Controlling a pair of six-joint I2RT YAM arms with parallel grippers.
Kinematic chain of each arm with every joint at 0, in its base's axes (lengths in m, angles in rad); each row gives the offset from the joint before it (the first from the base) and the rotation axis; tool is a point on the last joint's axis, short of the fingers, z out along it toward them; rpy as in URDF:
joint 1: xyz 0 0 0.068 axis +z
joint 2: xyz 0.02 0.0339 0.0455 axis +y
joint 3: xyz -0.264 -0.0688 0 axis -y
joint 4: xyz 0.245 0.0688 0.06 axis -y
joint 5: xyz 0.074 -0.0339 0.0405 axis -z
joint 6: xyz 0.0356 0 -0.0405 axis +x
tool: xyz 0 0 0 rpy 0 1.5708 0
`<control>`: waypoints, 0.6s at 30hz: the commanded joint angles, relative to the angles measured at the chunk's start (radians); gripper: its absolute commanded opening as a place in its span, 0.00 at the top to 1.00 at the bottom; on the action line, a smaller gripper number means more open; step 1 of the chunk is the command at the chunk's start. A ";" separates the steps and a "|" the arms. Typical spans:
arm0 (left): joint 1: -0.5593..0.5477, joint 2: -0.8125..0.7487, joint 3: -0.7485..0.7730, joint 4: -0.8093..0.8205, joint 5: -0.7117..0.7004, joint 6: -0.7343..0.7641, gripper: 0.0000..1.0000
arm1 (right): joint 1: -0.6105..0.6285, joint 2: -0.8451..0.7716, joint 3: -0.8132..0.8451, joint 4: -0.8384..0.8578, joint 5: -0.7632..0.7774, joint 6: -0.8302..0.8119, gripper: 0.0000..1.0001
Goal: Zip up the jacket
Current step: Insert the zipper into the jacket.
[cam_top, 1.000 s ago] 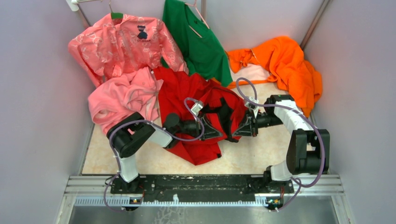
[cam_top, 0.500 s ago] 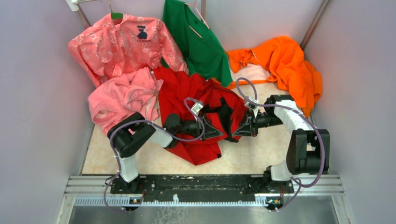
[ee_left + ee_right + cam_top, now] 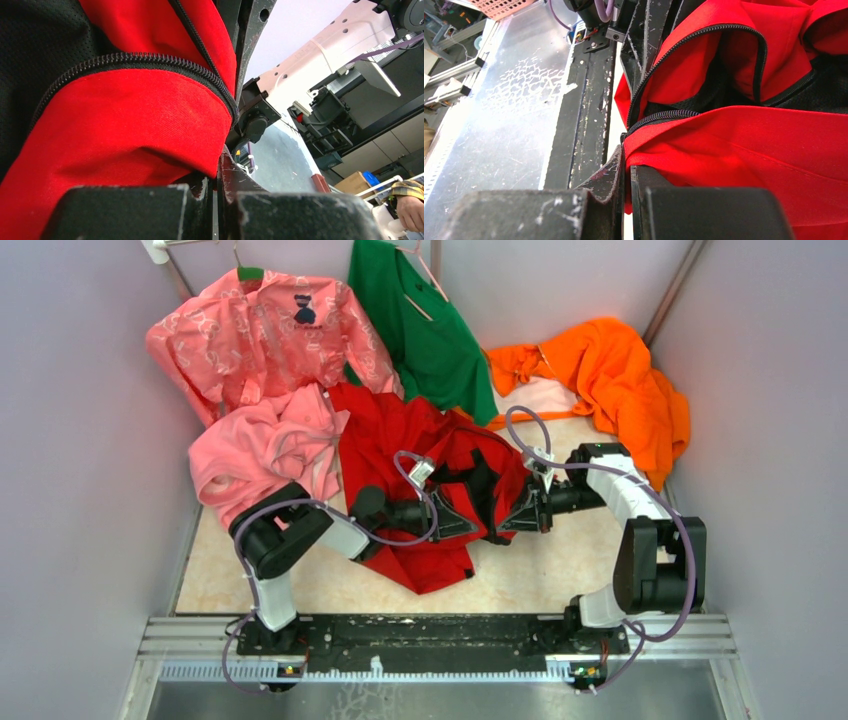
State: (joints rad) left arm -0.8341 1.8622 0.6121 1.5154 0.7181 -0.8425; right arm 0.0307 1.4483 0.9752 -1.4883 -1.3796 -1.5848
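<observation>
Next to nothing was found moved since a second before: both arms were held where they had been, well up over the middle of the table, wrists turned in toward each other.

The jacket was seen crumpled at the centre, its red cloth spread from the hanging clothes at the back down toward the near edge. It was flanked by the pink fleece on the left, and the orange garment was heaped well off at the right rear. A pink patterned shirt and a green top were hung behind.

The left gripper was clamped on a fold of the jacket; in its wrist view the fingers were pressed together with red cloth caught at the seam. The dark zipper was curved just above, beside the black mesh lining.

The right gripper was likewise pinched on a red edge just beside the left one. Its fingers were closed on the hem, and zipper teeth were seen to run up from the pinch, the front still open.
</observation>
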 commanded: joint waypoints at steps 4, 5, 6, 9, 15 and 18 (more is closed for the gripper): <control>-0.017 -0.033 -0.025 0.276 -0.028 -0.023 1.00 | 0.009 -0.011 0.023 -0.010 -0.060 -0.012 1.00; -0.017 -0.036 -0.027 0.275 -0.029 -0.024 1.00 | 0.010 -0.010 0.023 -0.010 -0.060 -0.012 1.00; -0.019 -0.036 -0.029 0.275 -0.032 -0.024 1.00 | 0.009 -0.008 0.023 -0.010 -0.060 -0.012 1.00; -0.020 -0.043 -0.034 0.269 -0.045 -0.032 1.00 | 0.009 -0.008 0.021 -0.008 -0.059 -0.012 1.00; -0.023 -0.057 -0.032 0.187 -0.049 -0.070 1.00 | 0.010 -0.006 0.020 0.022 -0.055 0.035 1.00; -0.026 -0.060 -0.033 0.156 -0.050 -0.086 1.00 | 0.009 -0.004 0.020 0.026 -0.057 0.042 1.00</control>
State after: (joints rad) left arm -0.8501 1.8336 0.5842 1.5158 0.6807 -0.8970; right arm 0.0307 1.4483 0.9752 -1.4792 -1.3857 -1.5520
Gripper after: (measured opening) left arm 0.013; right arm 0.020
